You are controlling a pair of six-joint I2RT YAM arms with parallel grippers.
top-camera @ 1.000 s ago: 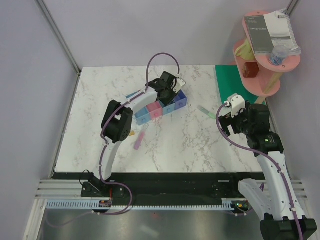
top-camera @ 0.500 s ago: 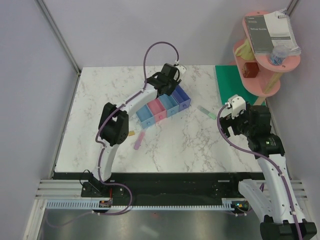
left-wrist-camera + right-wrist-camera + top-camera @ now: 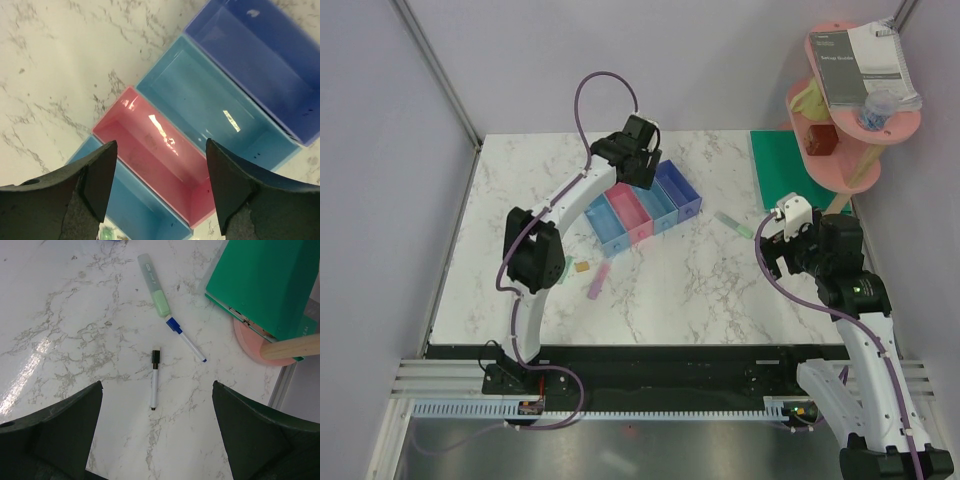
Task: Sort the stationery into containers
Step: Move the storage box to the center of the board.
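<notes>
Left hand (image 3: 160, 144): mine is spread wide and holds nothing. It hangs over the containers (image 3: 642, 204), with the pink bin (image 3: 150, 132) straight below.
Containers: four open bins joined in a slanting row on the table (image 3: 700, 290). In order they are the end light blue bin (image 3: 603, 224), the pink bin, the middle light blue bin (image 3: 205, 97) and the dark blue bin (image 3: 250, 55). The three I see well from my left wrist hold nothing.
Right hand (image 3: 157, 386): mine is also wide and holds nothing. It hangs above the right part of the table, over two pens.
Green marker (image 3: 154, 290): lies flat on the table, near the green mat (image 3: 270, 285).
Blue-capped pen (image 3: 186, 339): its cap lies just beside the marker's green end.
Black-capped pen (image 3: 154, 378): lies alone, apart from the other pen.
Pink marker (image 3: 599, 281): lies on the table on the near side of the bins, outside them.
Tan block (image 3: 582, 266): just beside the pink marker, also outside the bins.
Pink shelf (image 3: 850, 150): stands at the far right corner, with a booklet (image 3: 865, 62) on its top tier.
</notes>
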